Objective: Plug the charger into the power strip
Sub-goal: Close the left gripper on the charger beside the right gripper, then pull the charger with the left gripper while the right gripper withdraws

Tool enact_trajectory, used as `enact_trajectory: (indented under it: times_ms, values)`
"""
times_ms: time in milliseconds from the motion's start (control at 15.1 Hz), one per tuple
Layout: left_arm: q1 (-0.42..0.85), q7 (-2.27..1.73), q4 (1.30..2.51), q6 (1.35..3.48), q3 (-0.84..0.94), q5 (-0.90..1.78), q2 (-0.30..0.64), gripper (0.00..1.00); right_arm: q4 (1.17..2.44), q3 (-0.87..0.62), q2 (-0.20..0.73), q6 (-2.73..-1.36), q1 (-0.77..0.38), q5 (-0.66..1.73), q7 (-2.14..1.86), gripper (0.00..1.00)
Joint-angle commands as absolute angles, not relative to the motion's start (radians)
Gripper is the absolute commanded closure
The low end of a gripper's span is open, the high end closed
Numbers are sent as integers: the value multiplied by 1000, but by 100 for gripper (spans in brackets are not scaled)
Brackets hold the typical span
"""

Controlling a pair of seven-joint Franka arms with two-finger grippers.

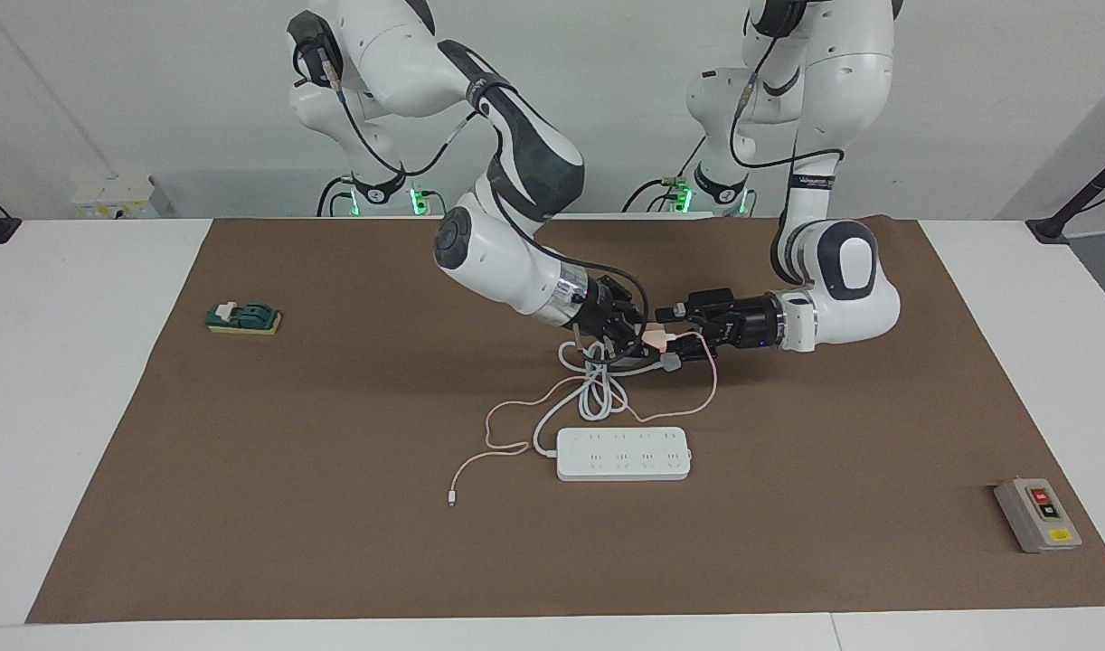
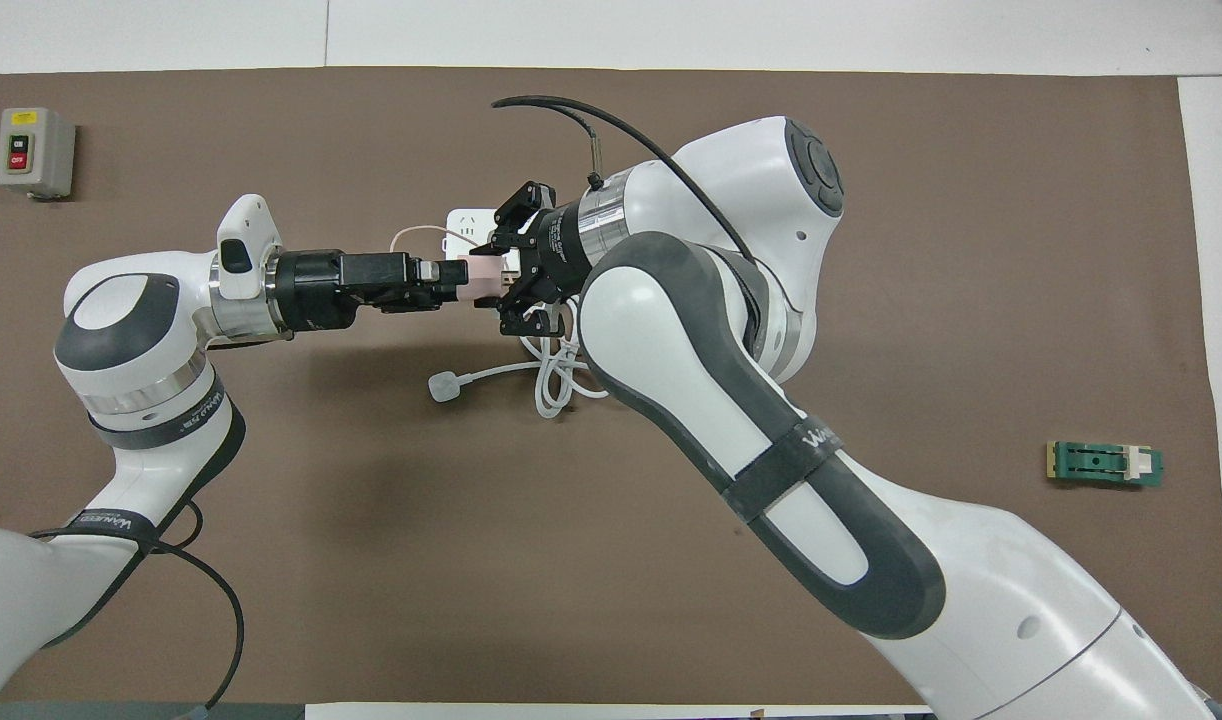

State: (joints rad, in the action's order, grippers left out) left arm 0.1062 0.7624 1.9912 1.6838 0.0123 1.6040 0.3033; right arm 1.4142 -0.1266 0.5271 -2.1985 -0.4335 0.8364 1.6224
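Item: charger point(image 1: 658, 339), a small pale pink cube with a long thin pink cable point(image 1: 516, 434) that trails down onto the desk point(image 1: 335, 542) and ends in a small white connector point(image 1: 450, 498).

Location: held in the air between the two grippers, over the coiled white cord point(image 1: 598, 389), on the robots' side of the power strip point(image 1: 623, 454), which lies flat on the brown mat.

Holders: the right gripper point(image 1: 641, 336) is clenched on the cube. The left gripper point(image 1: 675, 336) is set against the cube from the other end; whether its grip is made cannot be told.

Handling (judged): light, rigid, smooth-sided and likely to slip or twist. It is best taken across two flat faces, prongs left clear. The limp cable is expected to drag and may snag on the cord.
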Motion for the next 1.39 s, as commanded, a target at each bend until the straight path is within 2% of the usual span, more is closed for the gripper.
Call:
enact_trajectory:
  times_ms: [0,199,265,397,529,596,662,728,1059,1324]
  values:
    - [123,752,1985,1700,3,1615,307,36,1385,-127,545,-2186,-433,842,1608,100]
    - [123,750,1985,1700,2,1612,307,64,1385,-127,545,-2186,-433,842,1606,100]
    - [123,747,1985,1701,2,1606,307,76,1385,-127,545,-2186,-433,844,1606,100]
    - [123,749,1983,1703,-2,1577,307,92,1385,-127,545,-2186,-433,844,1606,100]
    - [118,749,1976,1703,-2,1528,307,96,1385,-127,545,-2186,-433,845,1608,100]
    - [117,749,1971,1704,-2,1507,307,96,1385,-127,543,-2183,-433,851,1614,95]
    - [111,747,1957,1706,-2,1485,307,96,1385,-127,543,-2181,-433,839,1621,6]
    - [107,746,1939,1706,-3,1455,305,96,1385,-127,542,-2183,-434,845,1627,0]
    - [81,683,1798,1729,-11,1176,305,97,1385,-123,537,-2180,-414,848,1634,0]
    - [101,670,1648,1784,-9,817,311,100,1385,-118,494,-2137,-322,838,1629,0]
